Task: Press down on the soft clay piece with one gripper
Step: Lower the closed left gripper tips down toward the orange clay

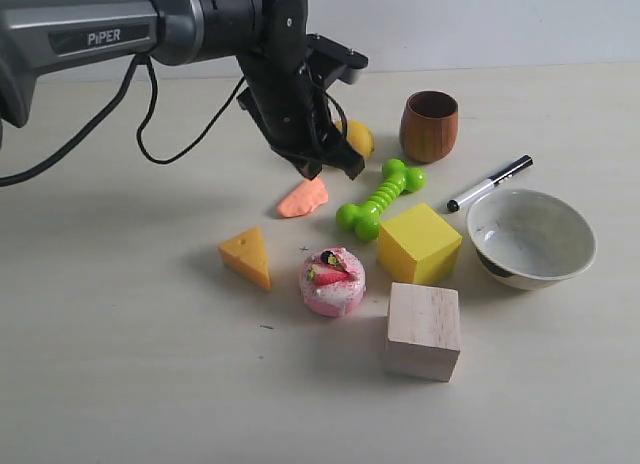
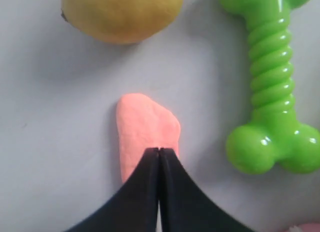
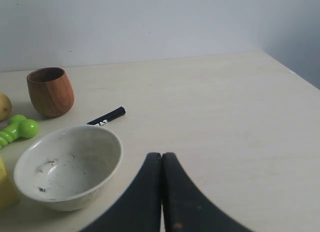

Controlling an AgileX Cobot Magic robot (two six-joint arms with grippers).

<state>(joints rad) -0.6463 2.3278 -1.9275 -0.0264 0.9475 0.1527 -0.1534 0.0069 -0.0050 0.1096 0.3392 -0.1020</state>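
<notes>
Salmon-orange, matte and flat, the irregular soft clay piece (image 2: 145, 129) lies beneath the left gripper (image 2: 159, 152), its jaws closed.

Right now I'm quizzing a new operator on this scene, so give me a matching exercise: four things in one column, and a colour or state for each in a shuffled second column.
Column one:
1. soft clay piece
2. left gripper
3. bowl
4. bone toy

Column two:
A. green
B. shut
C. salmon-orange
D. white

Pairs: 1-C, 2-B, 3-D, 4-A
</notes>
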